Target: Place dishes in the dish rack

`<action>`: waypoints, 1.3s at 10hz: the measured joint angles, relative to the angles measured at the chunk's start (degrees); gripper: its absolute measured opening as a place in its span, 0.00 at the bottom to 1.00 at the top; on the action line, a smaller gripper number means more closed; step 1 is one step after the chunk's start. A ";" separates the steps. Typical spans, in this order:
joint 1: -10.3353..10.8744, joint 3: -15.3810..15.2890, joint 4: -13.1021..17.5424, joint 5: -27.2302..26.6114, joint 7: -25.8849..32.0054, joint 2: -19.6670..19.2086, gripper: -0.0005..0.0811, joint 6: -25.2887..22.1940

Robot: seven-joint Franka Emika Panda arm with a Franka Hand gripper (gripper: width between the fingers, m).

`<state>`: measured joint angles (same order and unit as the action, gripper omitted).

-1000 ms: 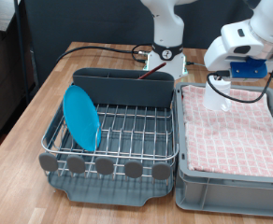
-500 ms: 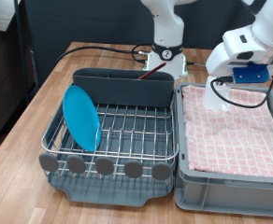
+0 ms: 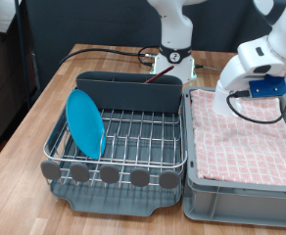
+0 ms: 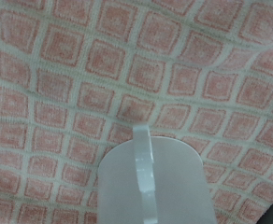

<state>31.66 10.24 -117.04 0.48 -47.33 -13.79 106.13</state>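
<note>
The light-blue plate [image 3: 84, 122] stands on edge in the silver wire dish rack [image 3: 133, 137], at the exterior view's left side of it. My gripper [image 3: 233, 90] hangs above the far side of the checked cloth [image 3: 246, 137] in the grey crate. A white mug [image 3: 225, 97] sits under the hand, and the gripper is open. In the wrist view the mug [image 4: 155, 182] fills the lower middle, handle edge towards the camera, with the cloth [image 4: 80, 75] below it. The fingers do not show there. The wooden spoon's handle sticks up from the rack's tall grey compartment.
The rack's tall grey compartment [image 3: 133, 90] runs along its far edge, and round grey discs [image 3: 109, 174] line the near edge. The grey crate [image 3: 197, 196] stands right of the rack. The robot base [image 3: 172, 59] and black cables [image 3: 104, 54] are behind.
The hand has moved down a little over the crate. The plate and rack have not moved.
</note>
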 joint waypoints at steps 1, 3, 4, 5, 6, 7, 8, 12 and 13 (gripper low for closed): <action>0.01 -0.10 -0.01 -0.24 -0.22 -0.81 0.99 0.10; 0.05 -0.58 -0.38 -0.25 0.01 -2.09 0.99 0.62; 0.15 -0.85 -0.56 -0.23 0.21 -2.52 0.99 0.74; 0.18 -1.20 -0.91 -0.22 0.64 -2.72 0.99 0.89; 0.20 -1.50 -1.46 0.01 1.43 -2.74 0.99 1.30; 0.21 -1.72 -2.21 0.16 2.03 -2.74 0.99 1.96; 0.22 -1.91 -3.03 0.65 2.13 -2.73 0.99 2.67; 0.28 -1.98 -7.00 3.36 1.82 -2.46 0.99 5.46; 0.28 -1.97 -7.81 3.83 1.71 -2.24 0.99 6.11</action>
<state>31.94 8.27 -124.85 4.31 -45.62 -16.04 112.23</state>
